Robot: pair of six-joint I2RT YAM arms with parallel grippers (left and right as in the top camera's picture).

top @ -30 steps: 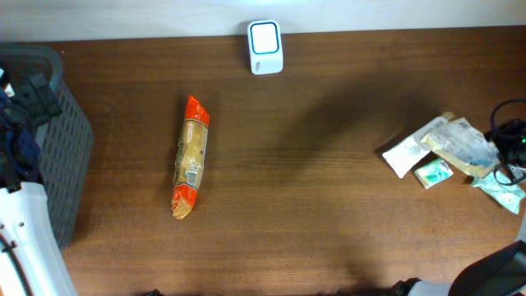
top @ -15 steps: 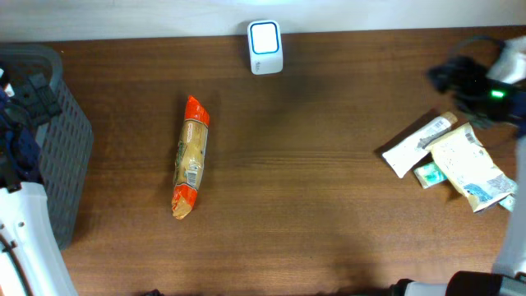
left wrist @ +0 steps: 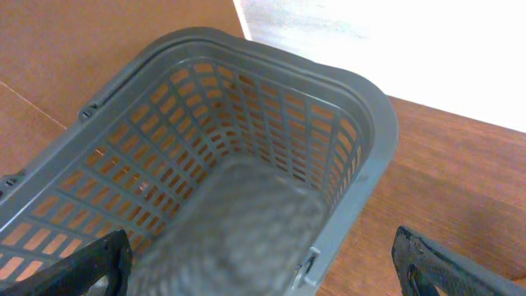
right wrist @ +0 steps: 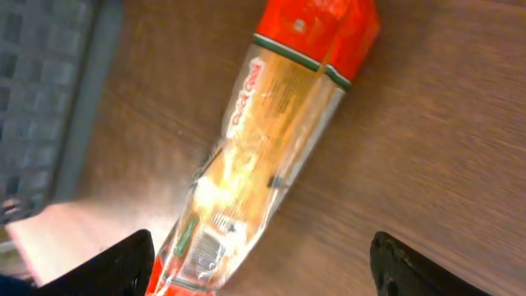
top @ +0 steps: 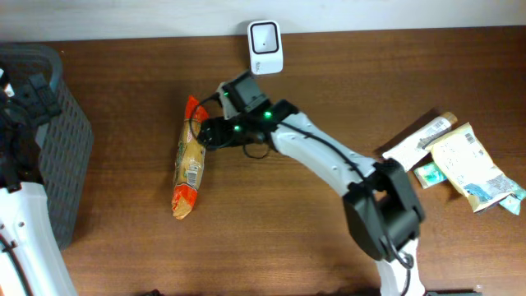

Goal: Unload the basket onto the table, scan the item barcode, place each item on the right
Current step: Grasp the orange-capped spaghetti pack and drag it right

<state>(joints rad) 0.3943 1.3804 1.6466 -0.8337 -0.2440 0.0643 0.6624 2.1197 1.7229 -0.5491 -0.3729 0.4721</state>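
The item is a long clear packet with orange ends (top: 191, 156), lying lengthwise on the brown table left of centre. Its barcode (right wrist: 209, 247) faces up near the lower orange end. A white scanner (top: 265, 47) stands at the back edge. My right gripper (top: 207, 131) reaches in over the packet's upper half. In the right wrist view it (right wrist: 263, 275) is open, and the packet (right wrist: 279, 131) lies on the table below and between the wide-apart fingers. My left gripper (left wrist: 263, 275) hovers open over the grey basket (left wrist: 374, 115), holding nothing.
The grey slatted basket (top: 74, 148) stands at the table's left edge under my left arm (top: 25, 222). Several other packets (top: 456, 156) lie in a pile at the right edge.
My right arm has swung from the pile at the right edge across the table to the orange-ended packet. The packet and my left arm have not moved.
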